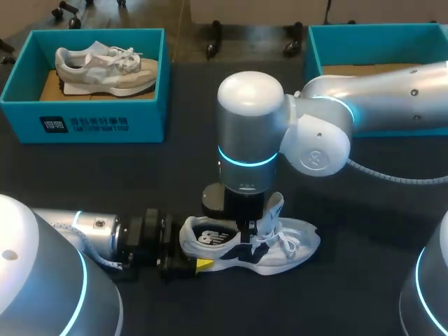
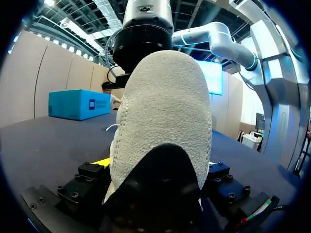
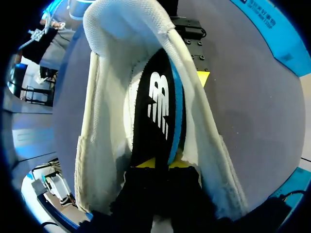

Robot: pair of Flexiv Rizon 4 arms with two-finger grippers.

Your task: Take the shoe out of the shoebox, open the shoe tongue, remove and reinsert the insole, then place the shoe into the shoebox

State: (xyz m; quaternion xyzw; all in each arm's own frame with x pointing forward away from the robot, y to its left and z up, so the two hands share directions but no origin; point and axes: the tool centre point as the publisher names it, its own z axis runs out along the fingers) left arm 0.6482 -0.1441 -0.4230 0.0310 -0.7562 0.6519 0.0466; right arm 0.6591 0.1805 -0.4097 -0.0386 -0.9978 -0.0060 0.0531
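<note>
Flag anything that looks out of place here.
The insole stands twisted up on edge inside the shoe on the table, not flat, pinched by the right end effector. Nothing else stands out.

Overhead light; table dim, shadows prob. soft.

dark table (image 1: 175, 175), possibly cloth-covered

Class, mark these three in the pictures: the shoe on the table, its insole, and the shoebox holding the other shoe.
shoe (image 1: 302, 240): head view, toe end.
insole (image 3: 158, 104): right wrist view, printed black face.
shoebox (image 1: 150, 122): head view, front wall.
</note>
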